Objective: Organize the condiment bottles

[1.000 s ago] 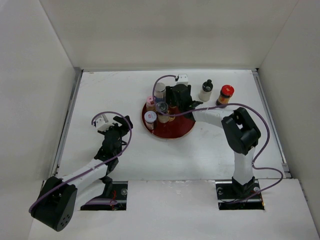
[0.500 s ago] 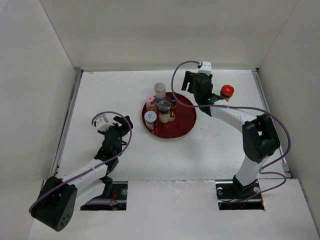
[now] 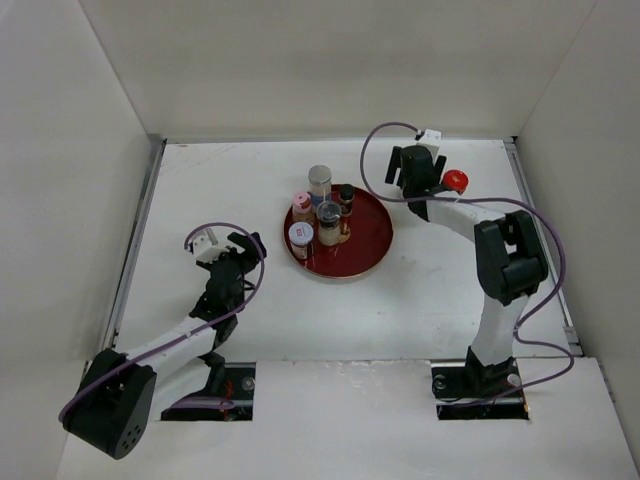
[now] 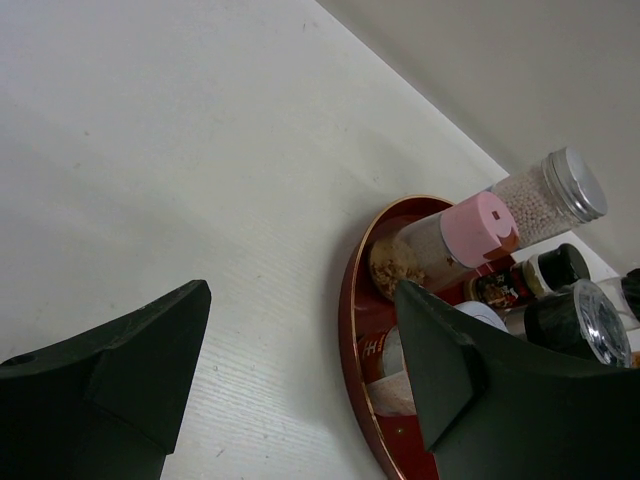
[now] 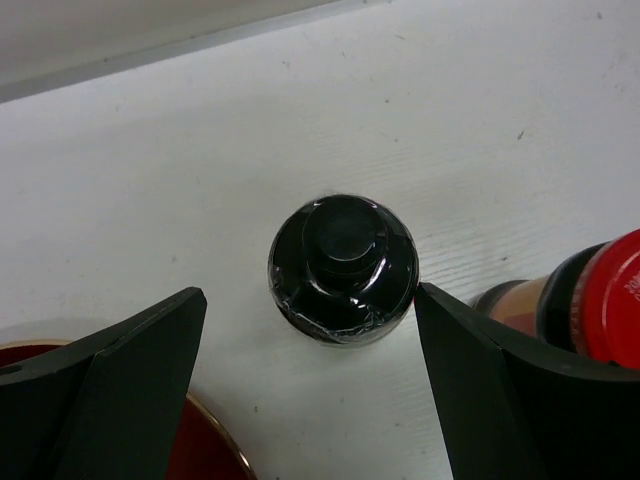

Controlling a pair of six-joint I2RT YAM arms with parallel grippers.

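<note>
**Right claw poised over the black-capped bottle, off the tray's far-right rim**

From above, the red tray point(image 3: 372, 252) sits mid-table with five bottles crowded on its left half: a silver-capped jar point(image 3: 319, 178) at the far edge, a pink-capped jar point(image 3: 301, 203), a white-capped jar point(image 3: 300, 235), a grey-lidded jar point(image 3: 328, 213) and a small dark-capped bottle point(image 3: 346, 193). The right claw point(image 3: 416, 180) hovers beyond the tray's far-right rim and hides whatever stands under it. A red-capped bottle point(image 3: 455, 182) stands just past it, farther from the tray. The left claw point(image 3: 238, 250) hangs well off the tray's left side, much the farther of the two from the loose bottles.

The left wrist view shows the left claw point(image 4: 300, 292) parted about halfway, with bare table point(image 4: 200, 150), the tray's rim and part of a jar between its fingers. The tray's rim point(image 4: 350, 300) and its cluster lie ahead and to the right.

The right wrist view settles the key relation. The black-capped bottle point(image 5: 343, 268) stands upright, its long axis pointing straight up at the camera, between the fingers of the right claw point(image 5: 307, 295). The fingers are spread wide, with a clear gap only on the left side of the cap, and grip nothing. The red-capped bottle point(image 5: 600, 300) stands close beside the right finger, and the tray's rim point(image 5: 215, 440) shows past the left finger. The next move probably calls for a straight descent and then a squeeze, keeping clear of the red-capped neighbour.
</note>
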